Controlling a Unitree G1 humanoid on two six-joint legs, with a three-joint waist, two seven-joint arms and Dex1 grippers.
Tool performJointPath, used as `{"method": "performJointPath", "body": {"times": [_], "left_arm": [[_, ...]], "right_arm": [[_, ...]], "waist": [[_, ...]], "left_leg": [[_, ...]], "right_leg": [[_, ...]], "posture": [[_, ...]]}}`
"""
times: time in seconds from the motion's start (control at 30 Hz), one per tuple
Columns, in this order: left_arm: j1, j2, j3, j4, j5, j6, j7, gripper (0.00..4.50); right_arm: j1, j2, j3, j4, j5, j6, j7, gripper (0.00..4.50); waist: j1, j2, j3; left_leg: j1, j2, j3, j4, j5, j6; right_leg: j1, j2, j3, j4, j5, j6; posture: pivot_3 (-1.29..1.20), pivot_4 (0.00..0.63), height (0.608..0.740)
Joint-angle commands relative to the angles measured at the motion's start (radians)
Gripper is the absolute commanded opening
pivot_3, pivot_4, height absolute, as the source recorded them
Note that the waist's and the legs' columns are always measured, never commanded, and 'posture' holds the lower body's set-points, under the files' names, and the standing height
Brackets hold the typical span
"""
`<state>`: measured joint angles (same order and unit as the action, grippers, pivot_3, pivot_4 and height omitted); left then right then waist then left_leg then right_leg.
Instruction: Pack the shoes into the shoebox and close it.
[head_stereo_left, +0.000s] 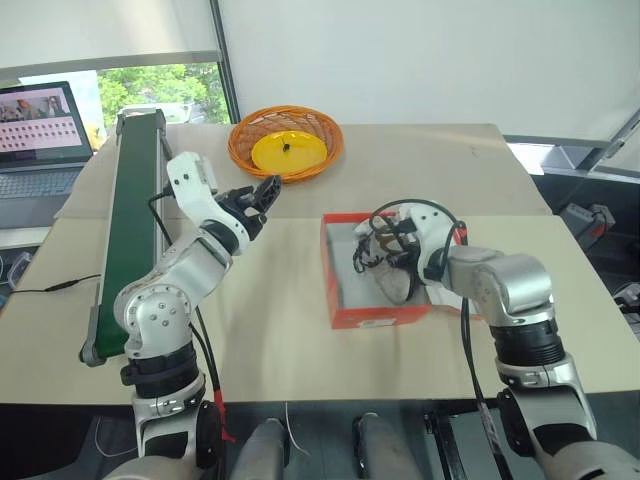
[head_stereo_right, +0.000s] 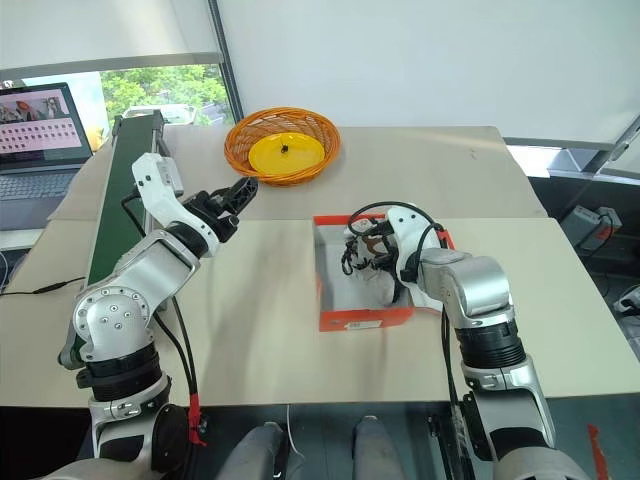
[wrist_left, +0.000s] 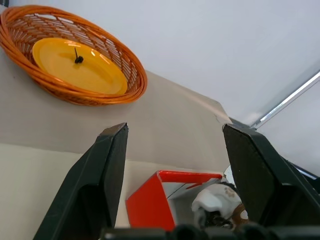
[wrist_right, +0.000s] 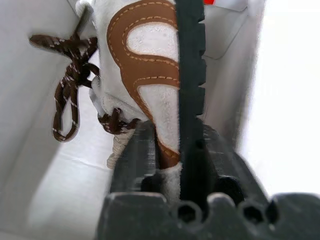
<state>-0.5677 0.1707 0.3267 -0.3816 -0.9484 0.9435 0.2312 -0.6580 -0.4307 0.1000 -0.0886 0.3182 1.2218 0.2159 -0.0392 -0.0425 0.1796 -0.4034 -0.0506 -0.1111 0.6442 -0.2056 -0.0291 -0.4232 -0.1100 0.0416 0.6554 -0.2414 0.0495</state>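
While the big beige table (head_stereo_left: 300, 330) is taking up most of the scene, smooth and matte with a seam running across it, a long dark green conveyor belt (head_stereo_left: 135, 215) is lying along its left side with a laptop (head_stereo_left: 40, 140) sitting just past it.

Next down in size, the shoebox (head_stereo_left: 345, 300) is sitting open right of the middle of the table, flat red-orange cardboard outside, plain white inside. There's a small white label on its near wall but I can't read it.

Behind it, near the far edge, a round orange wicker basket (head_stereo_left: 240, 145) is holding a shiny yellow plate (head_stereo_left: 290, 152).

The right arm is reaching forward and angling down into the box, and the right hand (wrist_right: 167, 150) is pinching a shoe (wrist_right: 150, 65) between its black fingers, which are closed against it. That shoe is sitting inside the box: fuzzy cream suede, tan stitched patch, ridged dark sole, brown speckled laces dangling loose.

The left arm is bending up over the table between belt and box, and the left hand (wrist_left: 175, 175) is hanging there pointing toward the basket, fingers spread wide and holding nothing.
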Motion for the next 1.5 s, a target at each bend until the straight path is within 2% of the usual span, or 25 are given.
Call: {"method": "performJointPath", "body": {"times": [0.03, 0.2, 0.37, 0.57, 0.7, 0.87, 1.03, 1.13, 1.3, 1.5], "left_arm": [[-0.008, 0.004, 0.030, -0.040, -0.017, -0.005, 0.055, 3.22], [-0.006, 0.031, 0.025, -0.054, -0.024, 0.013, 0.064, 3.22], [-0.002, 0.034, 0.021, -0.061, -0.035, 0.019, 0.068, 3.22], [0.004, 0.063, 0.013, -0.046, -0.021, 0.016, 0.045, 3.22], [0.015, 0.103, 0.000, -0.032, 0.008, 0.021, 0.021, 3.22], [0.036, 0.152, -0.021, -0.012, 0.063, 0.024, 0.000, 3.22], [0.073, 0.222, -0.054, 0.008, 0.218, 0.023, 0.041, 3.22], [0.088, 0.279, -0.088, -0.004, 0.356, 0.000, 0.075, 3.22], [0.087, 0.307, -0.097, -0.013, 0.488, -0.040, 0.078, 3.22], [0.124, 0.297, -0.018, -0.003, 0.560, -0.056, 0.084, 3.22]], "right_arm": [[0.006, -0.025, 0.038, -0.021, -0.058, -0.066, 0.006, 2.70], [0.007, -0.025, 0.069, -0.019, -0.100, -0.098, 0.012, 4.46], [-0.032, -0.041, 0.094, -0.046, -0.136, -0.098, 0.028, 4.46], [-0.182, -0.074, 0.068, -0.134, -0.089, -0.002, 0.099, 4.46], [-0.264, -0.045, -0.052, -0.172, 0.042, 0.068, 0.202, 4.46], [-0.293, -0.080, -0.111, -0.186, 0.175, 0.051, 0.360, 4.46], [-0.262, -0.091, -0.108, -0.155, 0.241, -0.068, 0.499, 4.46], [-0.243, -0.040, -0.140, -0.138, 0.298, -0.124, 0.545, 4.46], [-0.227, -0.009, -0.121, -0.119, 0.307, -0.189, 0.567, 4.46], [-0.215, 0.018, -0.075, -0.064, 0.279, -0.293, 0.601, 4.46]], "waist": [[0.000, 0.000, 0.000], [0.001, 0.000, 0.000], [0.002, 0.000, 0.000], [-0.003, 0.000, 0.000], [-0.002, 0.000, 0.000], [0.004, 0.000, 0.000], [-0.002, 0.000, 0.000], [-0.005, 0.000, 0.000], [0.000, 0.000, 0.000], [0.000, 0.000, 0.000]], "left_leg": [[0.000, 0.000, 0.000, 0.000, 0.000, 0.000], [0.000, 0.000, 0.000, 0.000, 0.000, 0.000], [0.000, 0.000, 0.000, 0.000, 0.000, 0.000], [0.001, 0.000, 0.000, 0.000, 0.000, 0.000], [0.001, 0.000, 0.000, 0.000, 0.000, 0.000], [0.000, 0.000, 0.000, 0.000, 0.000, 0.000], [0.001, 0.000, 0.000, 0.000, 0.000, 0.000], [0.001, 0.001, 0.000, 0.000, 0.000, 0.000], [0.001, 0.000, 0.000, -0.001, 0.000, 0.000], [0.001, 0.000, 0.000, -0.001, 0.000, 0.000]], "right_leg": [[0.000, 0.000, 0.000, 0.000, 0.000, 0.000], [0.000, 0.000, 0.000, 0.000, 0.000, 0.000], [0.000, 0.000, 0.000, 0.000, 0.000, 0.000], [0.000, 0.001, 0.000, 0.000, 0.000, 0.000], [0.001, 0.001, 0.000, -0.001, 0.000, 0.000], [0.001, 0.000, 0.000, -0.001, 0.000, 0.000], [0.001, 0.001, 0.000, 0.000, 0.000, 0.000], [0.000, 0.001, 0.000, 0.000, 0.000, 0.000], [0.000, 0.000, 0.000, 0.000, 0.000, 0.000], [0.000, 0.000, 0.000, 0.000, 0.000, 0.000]], "posture": [[0.00, 0.150, 0.740], [0.00, 0.150, 0.740], [0.00, 0.150, 0.740], [0.00, 0.150, 0.740], [0.00, 0.150, 0.740], [0.00, 0.150, 0.740], [0.00, 0.150, 0.740], [0.00, 0.150, 0.740], [0.00, 0.150, 0.740], [0.00, 0.150, 0.740]]}}
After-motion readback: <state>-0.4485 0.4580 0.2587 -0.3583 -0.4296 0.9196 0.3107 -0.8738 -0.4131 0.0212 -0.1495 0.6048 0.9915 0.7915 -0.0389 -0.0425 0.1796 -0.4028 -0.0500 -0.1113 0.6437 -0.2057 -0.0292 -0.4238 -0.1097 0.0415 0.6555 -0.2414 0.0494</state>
